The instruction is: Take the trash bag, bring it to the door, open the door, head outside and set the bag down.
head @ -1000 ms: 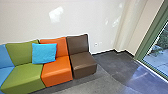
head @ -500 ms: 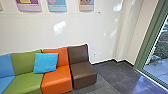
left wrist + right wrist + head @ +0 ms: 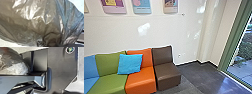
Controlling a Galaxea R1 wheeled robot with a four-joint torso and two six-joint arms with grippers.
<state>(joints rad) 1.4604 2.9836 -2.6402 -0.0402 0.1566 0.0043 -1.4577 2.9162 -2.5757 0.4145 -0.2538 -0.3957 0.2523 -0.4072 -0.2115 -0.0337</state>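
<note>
Trash bag [image 3: 31, 25]: large, crinkled, translucent, close to the left wrist camera, drawn into gathered folds at one part; part of it also in the right wrist view, near the robot's dark plate [image 3: 60, 65]. State of left and right end effectors: cannot tell.

Surroundings, head view: row of seats along a pale wall [image 3: 166, 30], in order blue [image 3: 89, 67], green [image 3: 109, 65], orange [image 3: 141, 80], brown [image 3: 166, 75]. Blue cushion [image 3: 130, 64] leans across the green and orange backrests. Posters [image 3: 142, 5] above; bright light patches on the wall. Right of the brown seat, dark floor [image 3: 199, 77] runs to the corner. At far right, a slanting green frame [image 3: 231, 42] and glazing stand between room and outdoors; beyond, paving [image 3: 236, 70] and plants [image 3: 245, 48].
</note>
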